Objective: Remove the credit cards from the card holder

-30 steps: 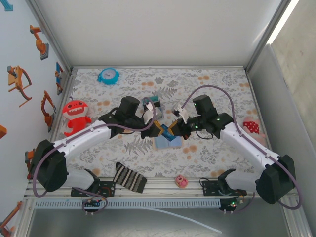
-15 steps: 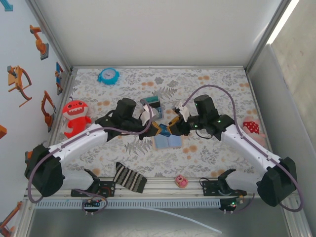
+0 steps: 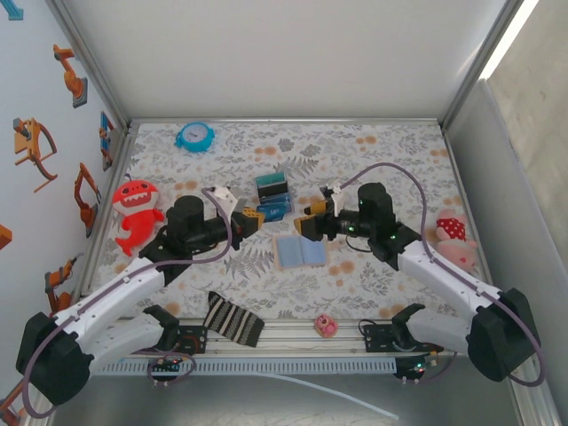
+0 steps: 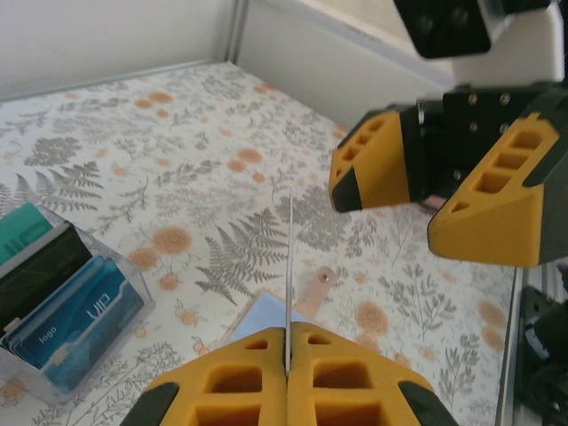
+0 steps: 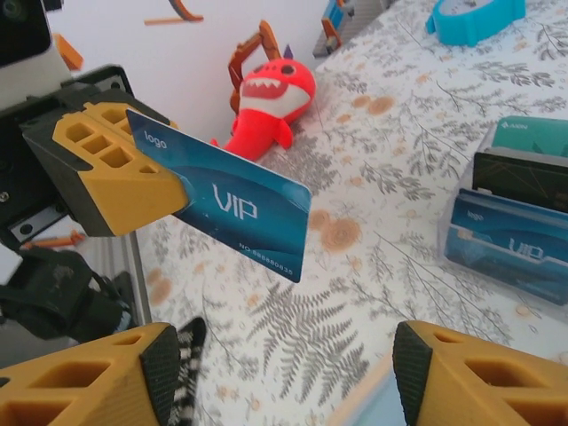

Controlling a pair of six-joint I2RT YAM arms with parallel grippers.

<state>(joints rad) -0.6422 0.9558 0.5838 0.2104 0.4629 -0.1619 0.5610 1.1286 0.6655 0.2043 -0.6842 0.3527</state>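
My left gripper (image 3: 253,217) clamps the VIP card (image 5: 232,206) by one short edge. Right gripper (image 3: 306,224): fingers apart, just off the card's free edge. Holder (image 3: 300,252) lies open on the mat (image 3: 373,151) between us, bare mat around it.

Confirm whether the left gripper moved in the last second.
Yes. In the top view the left gripper, shut on a blue card, has pulled back left from above the open card holder, toward the red toy.
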